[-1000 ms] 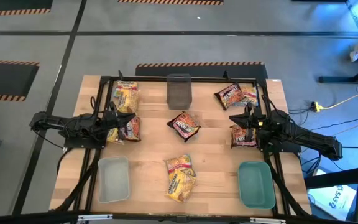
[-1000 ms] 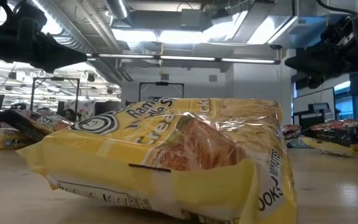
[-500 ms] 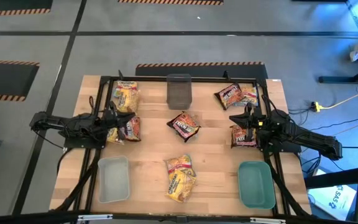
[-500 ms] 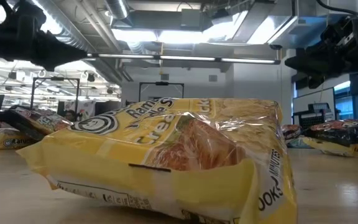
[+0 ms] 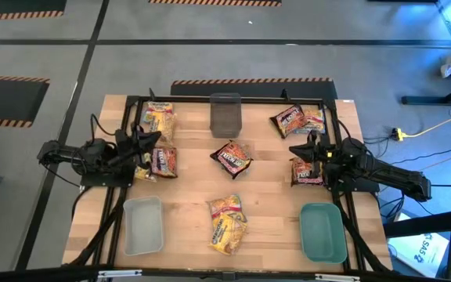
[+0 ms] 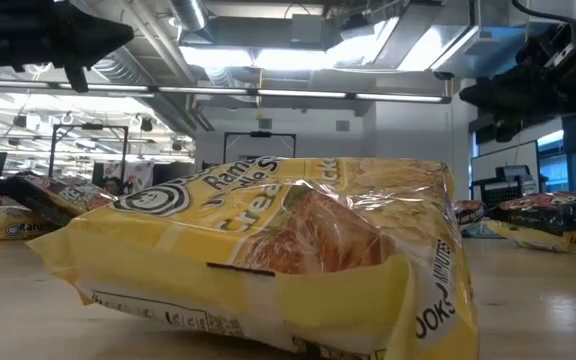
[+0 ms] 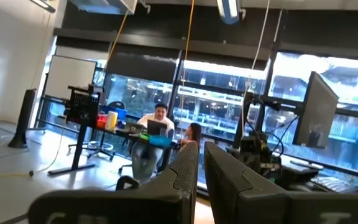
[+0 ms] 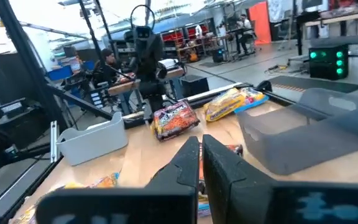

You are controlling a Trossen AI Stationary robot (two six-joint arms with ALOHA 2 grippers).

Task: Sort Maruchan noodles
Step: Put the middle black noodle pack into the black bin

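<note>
Grey floor with striped hazard tape surrounds a wooden table [image 5: 186,215], on which the work is laid out. From the left side the left arm is stretched over the table, and the left gripper [image 5: 153,141] is held raised above the board, tilted so that its camera looks into the room; its fingers [image 7: 185,171] are pressed together and nothing is held between them. From the right side the right arm is stretched in the same manner, and the right gripper [image 5: 296,149] is held raised over the table near its right edge, its fingers [image 8: 190,158] also pressed together on nothing.

Three containers are placed on the table: a pale grey tray [image 5: 142,225] at the front left, a teal tray [image 5: 322,232] at the front right, and a dark grey bin [image 5: 225,115] at the back middle. No packet is seen in any of them.

Maruchan noodles [image 5: 227,223] are scattered on the bare wood: two groups at the left, one packet in the middle, some at the back right, one beside the right gripper, and yellow ones at the front middle.
</note>
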